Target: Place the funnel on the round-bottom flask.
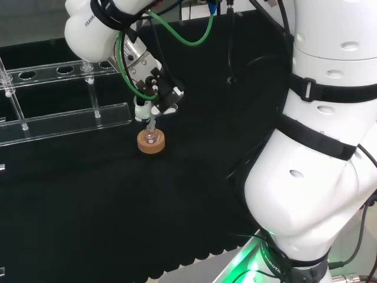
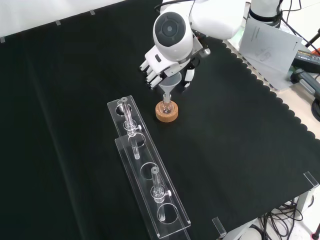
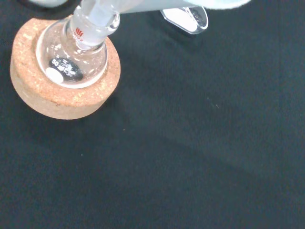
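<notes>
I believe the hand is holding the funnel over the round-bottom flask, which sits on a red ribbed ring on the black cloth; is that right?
Nearly. The stand is not a red ribbed ring: the front view shows the round-bottom flask sitting on a cork ring. The rest holds: the hand has the funnel over the flask on the black cloth.
</notes>
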`<state>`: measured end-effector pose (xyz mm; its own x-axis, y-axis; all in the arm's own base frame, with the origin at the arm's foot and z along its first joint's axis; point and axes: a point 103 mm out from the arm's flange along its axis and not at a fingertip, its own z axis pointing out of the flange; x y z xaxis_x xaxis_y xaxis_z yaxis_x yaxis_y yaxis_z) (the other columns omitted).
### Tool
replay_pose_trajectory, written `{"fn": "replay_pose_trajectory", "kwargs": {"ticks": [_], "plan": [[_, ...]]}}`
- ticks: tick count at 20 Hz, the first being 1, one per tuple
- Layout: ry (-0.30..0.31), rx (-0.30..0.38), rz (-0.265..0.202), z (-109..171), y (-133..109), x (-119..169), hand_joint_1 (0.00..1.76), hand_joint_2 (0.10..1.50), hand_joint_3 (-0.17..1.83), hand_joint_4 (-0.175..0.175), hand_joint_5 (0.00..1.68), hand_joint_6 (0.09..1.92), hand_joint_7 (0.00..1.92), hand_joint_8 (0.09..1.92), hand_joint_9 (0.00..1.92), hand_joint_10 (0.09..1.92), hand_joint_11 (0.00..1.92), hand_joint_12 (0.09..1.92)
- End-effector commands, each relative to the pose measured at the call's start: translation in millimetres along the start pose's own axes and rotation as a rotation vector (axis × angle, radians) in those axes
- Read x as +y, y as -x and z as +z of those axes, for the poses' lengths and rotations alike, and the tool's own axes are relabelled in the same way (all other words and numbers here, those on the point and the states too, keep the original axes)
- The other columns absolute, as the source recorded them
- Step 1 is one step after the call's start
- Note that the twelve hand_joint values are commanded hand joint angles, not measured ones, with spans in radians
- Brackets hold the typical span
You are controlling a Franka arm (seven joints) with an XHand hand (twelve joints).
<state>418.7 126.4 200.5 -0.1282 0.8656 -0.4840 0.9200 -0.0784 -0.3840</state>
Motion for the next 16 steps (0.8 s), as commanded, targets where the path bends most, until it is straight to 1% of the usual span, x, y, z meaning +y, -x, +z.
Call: {"fn": "replay_pose_trajectory", "kwargs": {"ticks": [1, 7, 12, 16], "plan": [[-0.002, -0.004, 0.003, -0.7, -3.3, -1.7, 0.76, 0.74, 0.55, -0.048, 0.54, 0.74, 0.51, 0.84, 0.76, 0.66, 0.44, 1.31], [-0.001, 0.000, 0.000, -1.0, -5.1, -2.2, 0.75, 0.74, 0.55, -0.051, 0.49, 0.72, 0.48, 0.84, 0.73, 0.66, 0.43, 1.32], [-0.005, -0.018, 0.002, -3.1, -10.1, -2.6, 0.74, 0.74, 0.55, -0.053, 0.47, 0.70, 0.46, 0.83, 0.72, 0.66, 0.42, 1.32], [-0.005, -0.013, 0.005, -2.8, -9.7, -2.0, 0.74, 0.74, 0.55, -0.053, 0.46, 0.68, 0.46, 0.83, 0.71, 0.66, 0.42, 1.33]]}}
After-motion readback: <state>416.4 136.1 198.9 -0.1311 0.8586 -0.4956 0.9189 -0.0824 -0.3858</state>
